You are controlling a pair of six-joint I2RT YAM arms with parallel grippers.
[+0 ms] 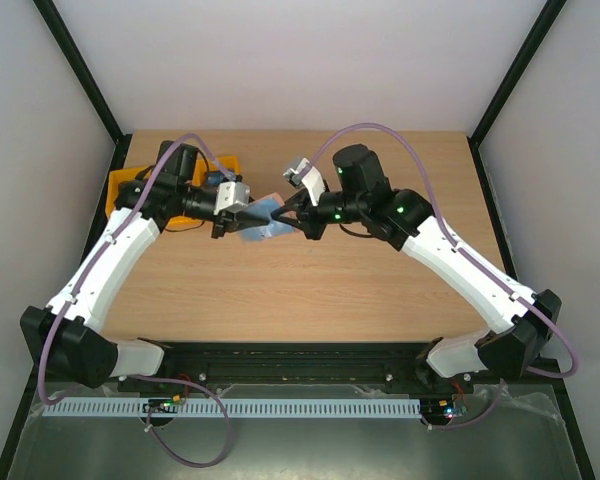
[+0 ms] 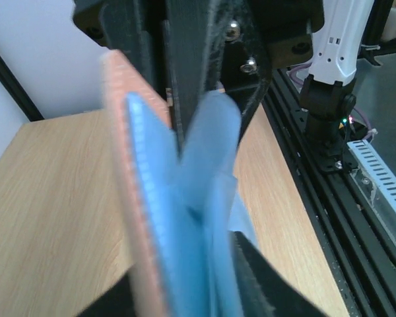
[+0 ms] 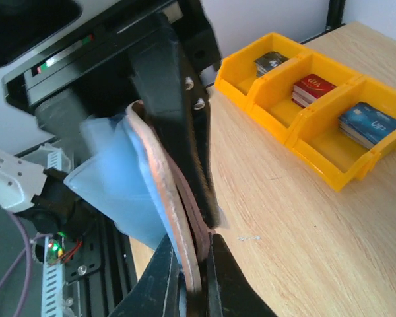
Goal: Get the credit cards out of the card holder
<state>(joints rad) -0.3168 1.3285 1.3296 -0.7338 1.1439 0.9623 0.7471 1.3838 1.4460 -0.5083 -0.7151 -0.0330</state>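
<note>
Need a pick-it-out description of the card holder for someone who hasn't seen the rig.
Above the middle of the wooden table, the left gripper and right gripper meet tip to tip. Pinched between them is the card holder: flat, pale blue with a pinkish-brown rim, the only pale blue thing there.

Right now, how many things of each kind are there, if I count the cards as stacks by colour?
Card holder: 1
Yellow tray: 1
Dark grey card stack: 1
Red card stack: 1
Blue card stack: 1
Total: 5
</note>
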